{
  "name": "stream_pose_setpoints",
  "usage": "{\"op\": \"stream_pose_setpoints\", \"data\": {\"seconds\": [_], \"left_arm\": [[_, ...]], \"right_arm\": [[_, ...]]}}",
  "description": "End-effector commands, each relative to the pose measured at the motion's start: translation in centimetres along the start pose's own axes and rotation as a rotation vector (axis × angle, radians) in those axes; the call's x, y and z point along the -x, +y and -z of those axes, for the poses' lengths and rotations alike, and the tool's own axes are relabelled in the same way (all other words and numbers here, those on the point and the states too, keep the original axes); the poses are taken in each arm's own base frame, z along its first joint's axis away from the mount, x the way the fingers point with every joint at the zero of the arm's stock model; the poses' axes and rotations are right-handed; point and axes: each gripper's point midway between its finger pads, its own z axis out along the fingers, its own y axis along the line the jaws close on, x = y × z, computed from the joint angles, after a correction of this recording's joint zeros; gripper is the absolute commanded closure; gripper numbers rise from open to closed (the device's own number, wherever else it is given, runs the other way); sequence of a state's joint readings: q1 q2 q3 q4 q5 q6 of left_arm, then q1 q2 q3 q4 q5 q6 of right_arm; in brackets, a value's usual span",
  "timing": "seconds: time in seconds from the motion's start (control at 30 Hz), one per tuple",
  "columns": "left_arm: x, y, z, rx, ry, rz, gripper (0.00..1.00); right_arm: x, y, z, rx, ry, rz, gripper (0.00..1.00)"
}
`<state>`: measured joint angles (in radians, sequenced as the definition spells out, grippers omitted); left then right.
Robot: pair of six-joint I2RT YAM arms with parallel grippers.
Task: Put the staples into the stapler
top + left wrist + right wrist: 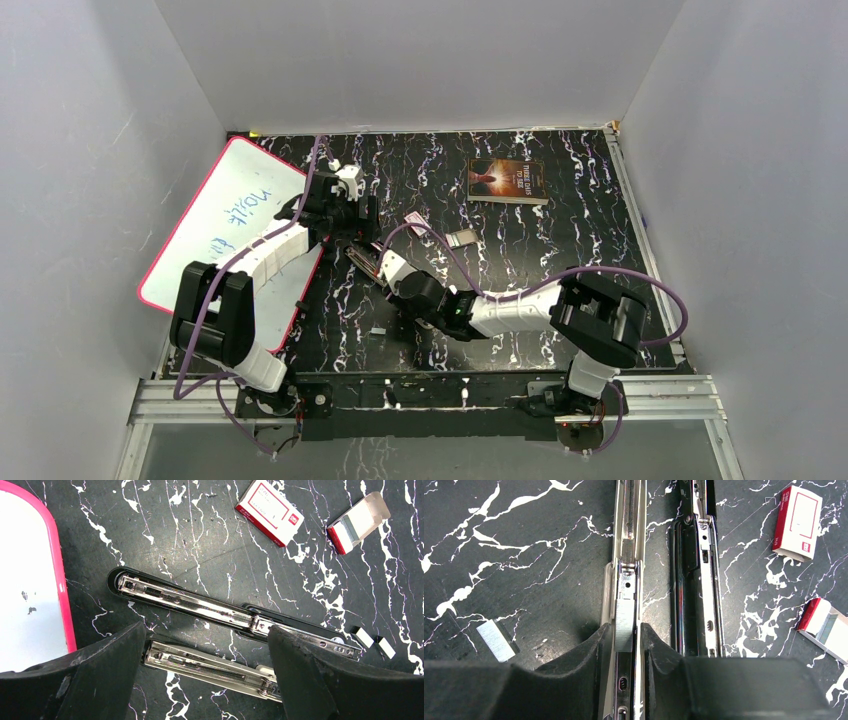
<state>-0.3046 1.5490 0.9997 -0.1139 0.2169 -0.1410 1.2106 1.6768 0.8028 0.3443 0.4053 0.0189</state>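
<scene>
Right claw [625,631] astride ribbed silvery staples [624,620] in steel stapler [629,540], grip unclear; left claw [206,630] agape.

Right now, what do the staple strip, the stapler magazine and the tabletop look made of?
Staple strip: bare metal, dull silver-grey, finely ribbed across where the staples join.
Stapler magazine: bright plated metal, probably steel; sharp glints, coil spring inside.
Tabletop: glossy black with white veins, marble look; stone or printed film, can't tell.
</scene>
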Motion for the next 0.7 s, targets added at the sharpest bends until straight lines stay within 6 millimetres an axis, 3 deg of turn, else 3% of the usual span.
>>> {"op": "stream_pose_setpoints", "data": {"seconds": [0.0,0.3,0.67], "left_arm": [[1.8,-0.2,0.9,0.003,-0.04,-0.016,0.08],[1.9,-0.2,0.9,0.003,-0.042,-0.017,0.08],[1.8,-0.2,0.9,0.002,-0.04,-0.016,0.08]], "right_arm": [[2.2,-0.4,-0.5,-0.028,-0.041,-0.015,0.68],[2.8,-0.5,-0.2,-0.028,-0.056,-0.019,0.79],[5.1,-0.9,1.3,-0.021,-0.109,-0.032,0.83]]}}
